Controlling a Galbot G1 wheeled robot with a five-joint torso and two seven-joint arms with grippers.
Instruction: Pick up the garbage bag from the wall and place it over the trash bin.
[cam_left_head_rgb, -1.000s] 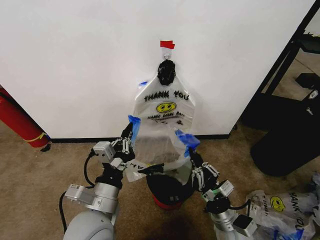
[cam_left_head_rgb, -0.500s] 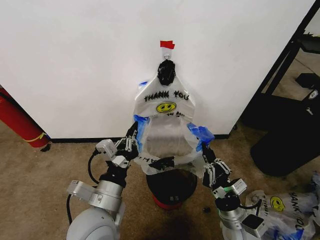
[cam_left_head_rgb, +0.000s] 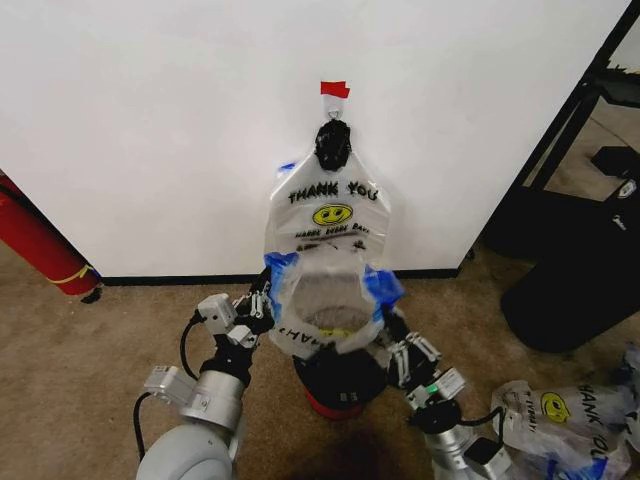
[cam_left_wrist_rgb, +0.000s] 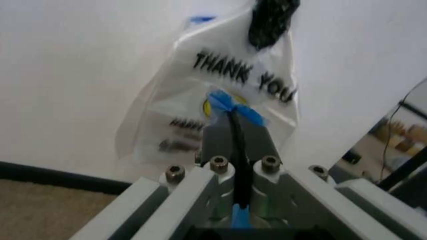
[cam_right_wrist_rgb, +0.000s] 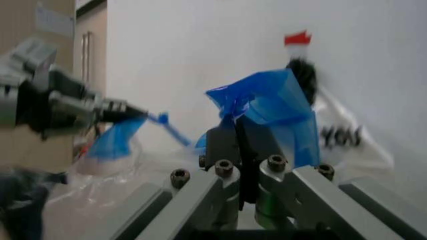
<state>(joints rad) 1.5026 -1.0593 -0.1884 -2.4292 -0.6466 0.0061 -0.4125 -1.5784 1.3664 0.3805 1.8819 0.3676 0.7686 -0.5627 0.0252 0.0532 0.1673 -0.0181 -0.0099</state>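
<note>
L gripper, R gripper: jaws pinched on blue handles of garbage bag, mouth spread open btwn them, just above trash bin. Behind: more bags hung on wall under red tape.

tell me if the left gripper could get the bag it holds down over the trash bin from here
Probably yes: the left gripper and right gripper hold the garbage bag open directly above the trash bin, with nothing between.

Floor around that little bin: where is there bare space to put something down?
Bare carpet lies between the red cylinder and the left end effector. The round black wire-mesh trash bin is crowded by the translucent white garbage bag and right end effector; spare bags clutter the right.
</note>
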